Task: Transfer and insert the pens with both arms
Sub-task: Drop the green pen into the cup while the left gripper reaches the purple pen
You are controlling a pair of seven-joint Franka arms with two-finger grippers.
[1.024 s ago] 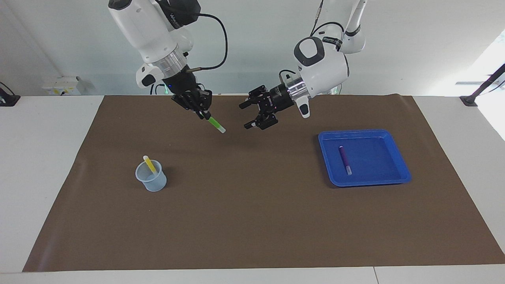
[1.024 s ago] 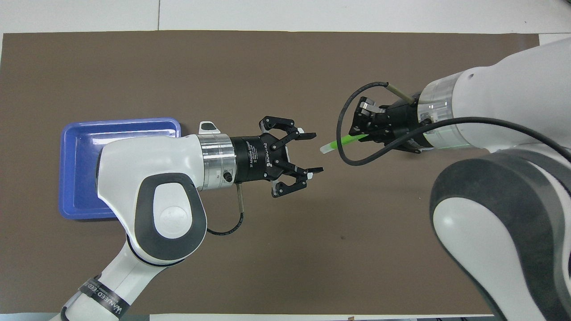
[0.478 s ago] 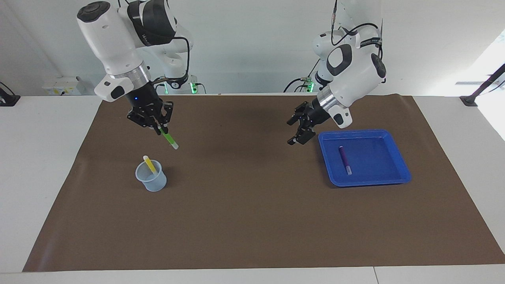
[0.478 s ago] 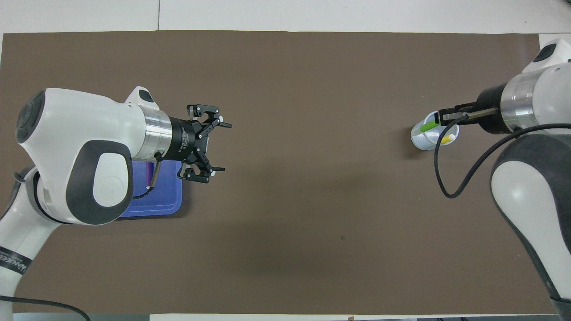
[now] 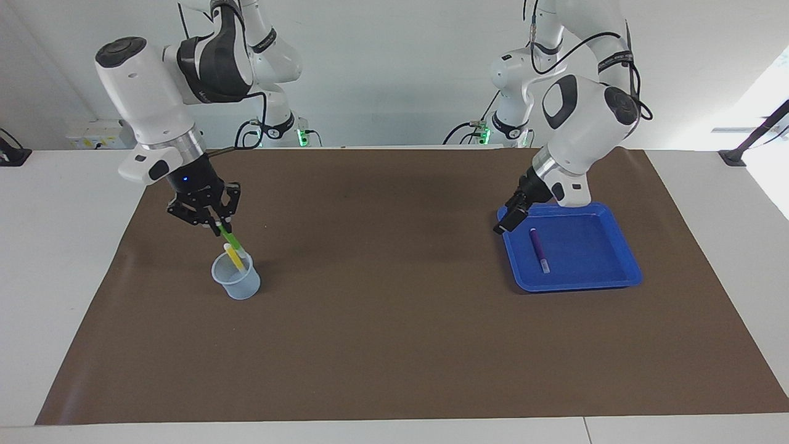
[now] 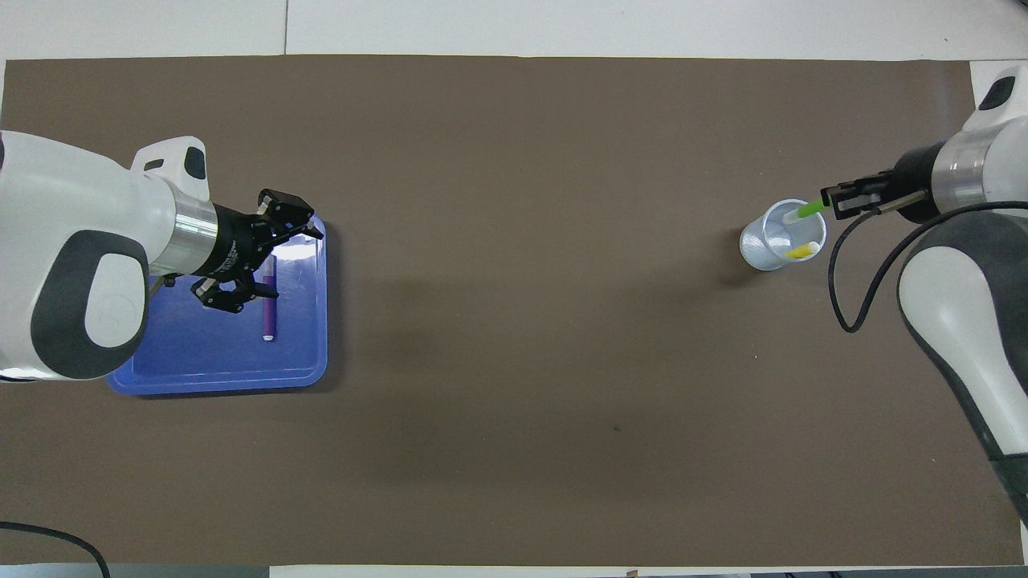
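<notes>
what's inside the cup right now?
The cup holds the yellow pen, leaning on its rim. The green pen's tip enters the mouth, held by the right tool. The cup's bottom is not clearly visible.

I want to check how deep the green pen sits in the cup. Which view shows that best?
The facing view: the green pen shows from the side, slanting from the right claw into the cup beside the yellow pen. The overhead view foreshortens it at the cup's rim.
</notes>
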